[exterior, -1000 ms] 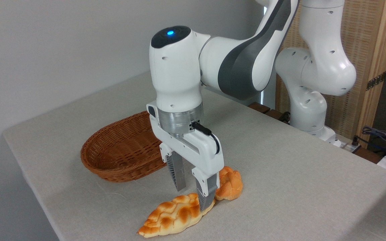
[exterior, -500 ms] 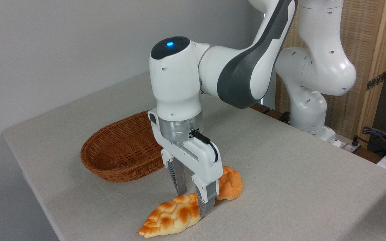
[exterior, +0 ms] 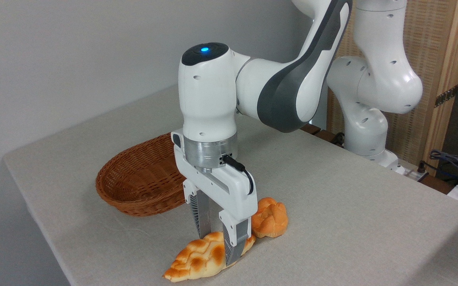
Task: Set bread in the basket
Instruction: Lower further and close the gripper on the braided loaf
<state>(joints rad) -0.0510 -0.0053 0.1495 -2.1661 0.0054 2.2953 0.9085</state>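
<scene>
- The basket (exterior: 141, 182) sits on the surface (exterior: 332, 206) toward the far left, and the part of its inside that shows holds nothing; the arm (exterior: 292, 83) hides its right end.
- The bread (exterior: 201, 260) lies flat on the surface near the front edge, to the right of and nearer than the basket, well apart from it.
- The end effector (exterior: 217, 244) points straight down over the right part of the bread, with one finger on the far side of the loaf and the other on its near side.
- The fingers (exterior: 233, 242) stand fully open, spread about the width of the loaf; the near one touches or just overlaps the crust, and I cannot tell whether they press on it.
- The bread rests on the surface, not lifted.
- A small round bun (exterior: 270, 217) lies just beside the bread's right tip, behind the near finger.
</scene>
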